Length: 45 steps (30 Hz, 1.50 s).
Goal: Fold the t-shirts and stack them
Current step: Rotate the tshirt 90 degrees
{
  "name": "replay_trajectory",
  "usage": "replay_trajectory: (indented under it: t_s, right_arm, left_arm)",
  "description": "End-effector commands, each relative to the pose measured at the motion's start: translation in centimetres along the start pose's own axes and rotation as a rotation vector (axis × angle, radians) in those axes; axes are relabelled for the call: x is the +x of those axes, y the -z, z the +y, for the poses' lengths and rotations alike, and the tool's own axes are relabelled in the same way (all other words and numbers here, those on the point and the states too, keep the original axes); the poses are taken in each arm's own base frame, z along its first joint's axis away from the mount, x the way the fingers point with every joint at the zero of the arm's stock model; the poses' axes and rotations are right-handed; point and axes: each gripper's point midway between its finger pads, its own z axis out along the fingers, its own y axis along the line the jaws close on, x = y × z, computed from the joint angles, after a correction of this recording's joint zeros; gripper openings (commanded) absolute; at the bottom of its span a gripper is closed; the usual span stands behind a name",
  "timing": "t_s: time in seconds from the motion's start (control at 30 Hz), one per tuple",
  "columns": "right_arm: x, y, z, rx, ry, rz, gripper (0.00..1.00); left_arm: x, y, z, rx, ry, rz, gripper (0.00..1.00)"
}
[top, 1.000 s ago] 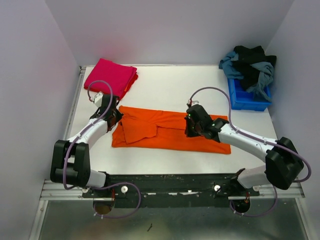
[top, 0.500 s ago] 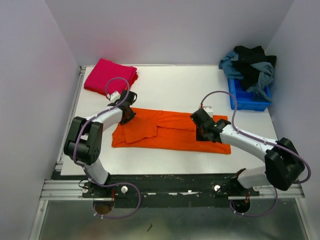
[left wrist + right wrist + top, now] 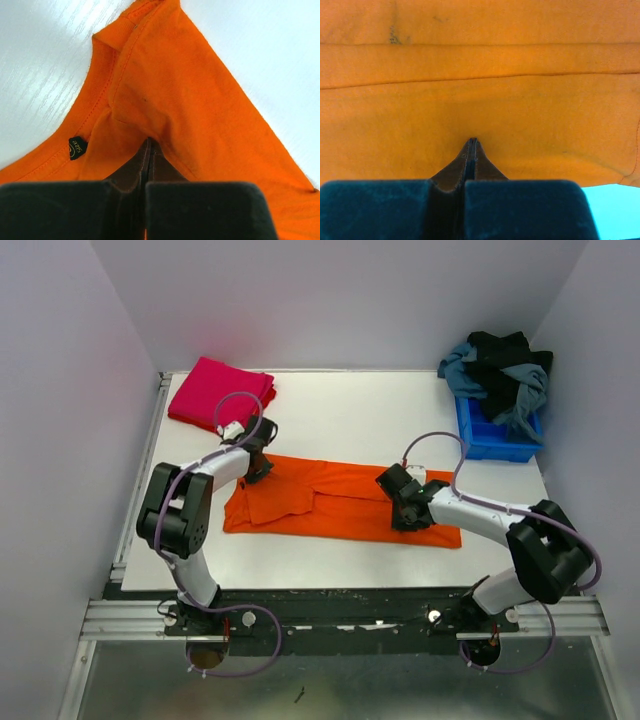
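The orange t-shirt (image 3: 330, 502) lies in a long band on the table (image 3: 350, 410), under both my hands. My left gripper (image 3: 149, 143) presses, closed, on the cloth beside the collar, with the size tag (image 3: 76, 148) left of my fingertips. My right gripper (image 3: 471, 143) presses, closed, on flat cloth near the shirt's other end. The pink t-shirt (image 3: 220, 392) sits folded beyond my left gripper, apart from the orange one. A blue bin (image 3: 495, 438) heaped with dark clothes (image 3: 500, 370) stands past my right gripper.

Three t-shirts are counted on the bench (image 3: 340, 405): one orange t-shirt (image 3: 330, 502), one pink t-shirt (image 3: 218, 390), one red t-shirt. One blue bin (image 3: 497, 446) is counted.
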Motion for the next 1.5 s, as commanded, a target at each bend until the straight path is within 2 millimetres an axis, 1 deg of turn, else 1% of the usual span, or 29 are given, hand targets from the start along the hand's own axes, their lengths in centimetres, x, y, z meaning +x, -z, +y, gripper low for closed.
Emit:
replay_trajectory:
  t_s: [0.0, 0.1, 0.17, 0.27, 0.4, 0.53, 0.57, 0.67, 0.73, 0.83, 0.9, 1.0, 1.03, 1.07, 1.13, 1.2, 1.27, 1.33, 1.4, 1.47]
  right_arm:
    - [1.8, -1.1, 0.3, 0.005, -0.042, 0.075, 0.01]
    - [1.9, -1.2, 0.0, 0.029, -0.036, 0.084, 0.01]
    - [2.1, -1.2, 0.3, 0.023, -0.031, 0.088, 0.01]
    - [2.7, -1.0, 1.2, -0.004, -0.022, 0.101, 0.01]
    - [3.6, -0.4, 3.0, -0.045, -0.012, 0.115, 0.01]
    - [4.8, 0.2, 5.7, -0.091, 0.009, 0.133, 0.01]
    - [5.2, 0.3, 6.1, -0.087, 0.02, 0.137, 0.01]
    - [6.0, 1.1, 8.0, -0.106, 0.035, 0.144, 0.01]
    - [6.3, 1.6, 9.6, -0.144, 0.043, 0.144, 0.01]
    - [6.1, 2.6, 12.3, -0.201, 0.044, 0.126, 0.01]
    - [5.4, 3.0, 14.1, -0.265, 0.025, 0.086, 0.01]
    - [5.2, 4.3, 17.4, -0.446, 0.017, 0.052, 0.01]
    - [4.9, 4.8, 18.0, -0.488, 0.017, 0.042, 0.01]
    - [4.4, 5.4, 18.6, -0.518, 0.021, 0.027, 0.01]
    - [3.2, 6.2, 18.7, -0.52, 0.041, -0.019, 0.01]
    - [1.3, 7.5, 18.3, -0.508, 0.072, -0.097, 0.01]
    - [-1.0, 8.8, 17.3, -0.474, 0.083, -0.183, 0.01]
    - [-3.3, 10.0, 15.7, -0.432, 0.066, -0.249, 0.01]
    - [-5.7, 10.6, 13.9, -0.41, 0.039, -0.29, 0.01]
    - [-8.0, 10.5, 11.7, -0.39, -0.004, -0.319, 0.01]
  left_arm:
    - [1.1, -1.7, 0.9, -0.066, -0.023, 0.038, 0.0]
    - [1.0, -2.1, 0.5, -0.065, -0.025, 0.037, 0.0]
    - [0.8, -2.2, -0.5, -0.027, -0.032, 0.036, 0.0]
    - [0.9, -2.5, -3.1, 0.069, -0.065, 0.055, 0.0]
    - [1.5, -3.2, -7.4, 0.148, -0.124, 0.086, 0.0]
    - [2.8, -4.7, -11.1, 0.181, -0.208, 0.121, 0.0]
    - [2.9, -4.7, -12.2, 0.196, -0.218, 0.121, 0.0]
    - [3.7, -4.9, -14.5, 0.21, -0.253, 0.099, 0.0]
    - [4.0, -4.9, -16.8, 0.246, -0.27, 0.082, 0.0]
    - [5.5, -5.1, -20.3, 0.312, -0.304, 0.095, 0.0]
    - [6.1, -5.1, -22.6, 0.358, -0.309, 0.119, 0.0]
    - [7.2, -5.5, -25.1, 0.44, -0.296, 0.177, 0.0]
    - [7.2, -5.7, -26.0, 0.464, -0.291, 0.173, 0.0]
    - [7.7, -5.5, -26.9, 0.505, -0.289, 0.199, 0.0]
    - [8.4, -5.9, -28.0, 0.535, -0.287, 0.215, 0.0]
    - [8.3, -5.8, -29.3, 0.569, -0.285, 0.207, 0.0]
    - [8.3, -6.0, -30.0, 0.592, -0.282, 0.202, 0.0]
    - [8.1, -6.1, -30.6, 0.6, -0.277, 0.199, 0.0]
    - [7.6, -6.2, -31.3, 0.611, -0.272, 0.196, 0.0]
    - [7.4, -6.0, -31.8, 0.632, -0.27, 0.195, 0.0]
